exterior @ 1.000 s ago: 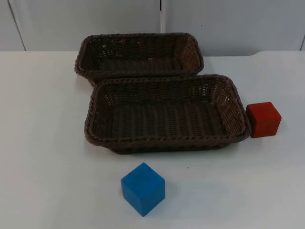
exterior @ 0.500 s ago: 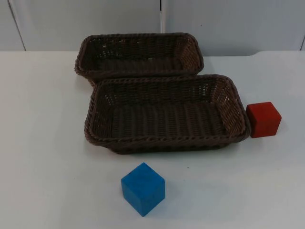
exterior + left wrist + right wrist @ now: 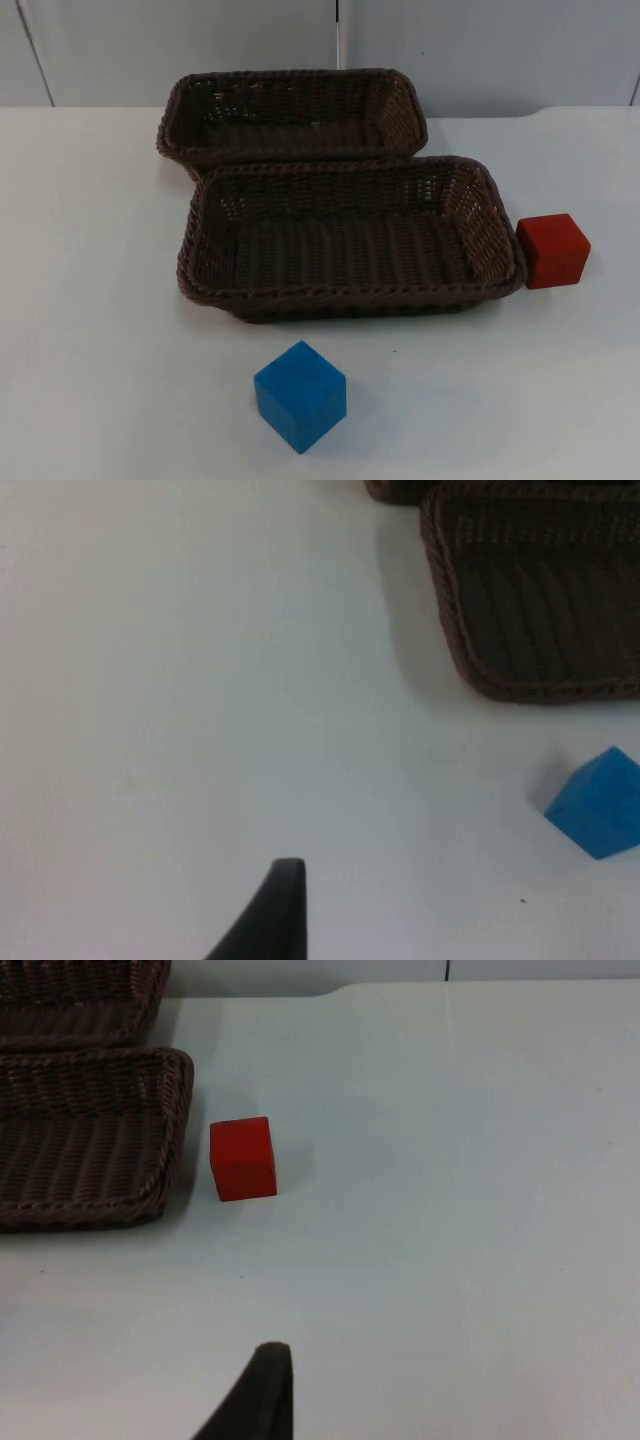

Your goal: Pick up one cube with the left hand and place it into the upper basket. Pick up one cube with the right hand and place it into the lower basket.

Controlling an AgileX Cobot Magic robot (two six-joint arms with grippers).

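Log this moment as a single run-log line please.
blue cube: on table, ahead of lower basket | red cube: beside its right end | upper basket: empty | both arms waiting

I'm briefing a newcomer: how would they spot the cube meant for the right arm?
Find the nearer of two brown baskets on the white table. The red cube sits against its right end, unlike the blue cube standing apart in front.

Lab bench: white table (image 3: pixel 90 300), grey partition wall (image 3: pixel 180 50).

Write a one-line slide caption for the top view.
Two brown wicker baskets, upper and lower, on a white table, red cube right, blue cube in front.
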